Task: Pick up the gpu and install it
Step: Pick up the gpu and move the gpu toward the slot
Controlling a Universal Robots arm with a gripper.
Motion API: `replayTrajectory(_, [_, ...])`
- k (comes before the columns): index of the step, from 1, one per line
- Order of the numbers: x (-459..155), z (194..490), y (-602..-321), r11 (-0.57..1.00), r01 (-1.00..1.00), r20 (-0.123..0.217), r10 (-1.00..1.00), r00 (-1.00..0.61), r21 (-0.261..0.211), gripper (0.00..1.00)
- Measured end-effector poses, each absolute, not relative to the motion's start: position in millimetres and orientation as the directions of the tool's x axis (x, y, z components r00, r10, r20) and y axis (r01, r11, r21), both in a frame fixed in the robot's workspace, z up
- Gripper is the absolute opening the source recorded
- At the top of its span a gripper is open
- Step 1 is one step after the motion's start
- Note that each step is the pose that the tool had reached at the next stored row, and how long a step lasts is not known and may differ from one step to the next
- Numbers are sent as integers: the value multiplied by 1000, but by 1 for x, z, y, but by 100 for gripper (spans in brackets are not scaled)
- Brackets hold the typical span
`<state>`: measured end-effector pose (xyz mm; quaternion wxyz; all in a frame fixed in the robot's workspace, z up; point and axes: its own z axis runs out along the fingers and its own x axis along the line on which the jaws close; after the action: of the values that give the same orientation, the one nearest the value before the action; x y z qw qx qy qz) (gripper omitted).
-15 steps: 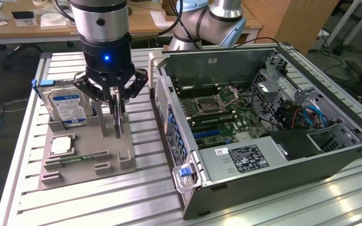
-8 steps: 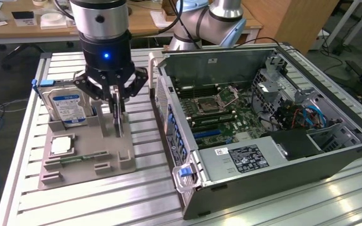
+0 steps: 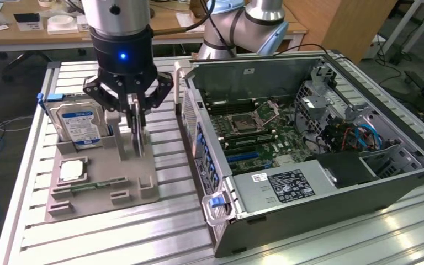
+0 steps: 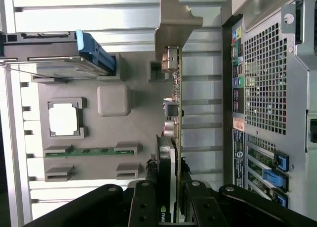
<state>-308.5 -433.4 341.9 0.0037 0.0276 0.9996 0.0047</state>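
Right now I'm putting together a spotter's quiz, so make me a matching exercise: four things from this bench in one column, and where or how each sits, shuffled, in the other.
1. gpu
2. hard drive
3. processor chip
4. computer case

A. lying flat in a recess of the grey holder
B. open, on the exterior view's right
C. gripped edge-on by the claw
D. standing upright in the grey holder

Pairs: 1-C, 2-D, 3-A, 4-B.

place: robotics lab | signs: slotted aluminium bench (image 3: 123,237); open computer case (image 3: 322,218); cluttered desk (image 3: 168,22) behind
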Motion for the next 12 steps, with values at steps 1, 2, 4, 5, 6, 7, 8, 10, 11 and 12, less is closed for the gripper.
replayTrajectory(1, [-309, 344, -433, 998, 55, -7, 55, -998, 9, 27])
replayTrajectory(2, [-309, 346, -433, 998, 55, -7, 55, -998, 9, 27])
replayTrajectory(4, [-309, 350, -433, 998, 55, -7, 55, -998, 9, 27])
replayTrajectory(5, [-309, 352, -433, 998, 55, -7, 55, -998, 8, 27])
replayTrajectory(6, [-309, 354, -433, 998, 55, -7, 55, -998, 8, 27])
replayTrajectory(7, [-309, 356, -433, 998, 55, -7, 55, -998, 7, 27])
replayTrajectory(8, [-309, 358, -433, 998, 55, -7, 55, -998, 7, 27])
replayTrajectory(10, [-309, 361, -433, 998, 55, -7, 55, -998, 6, 27])
replayTrajectory(11, [-309, 363, -433, 998, 55, -7, 55, -998, 6, 27])
replayTrajectory(12, [-309, 365, -433, 998, 55, -7, 55, -998, 5, 27])
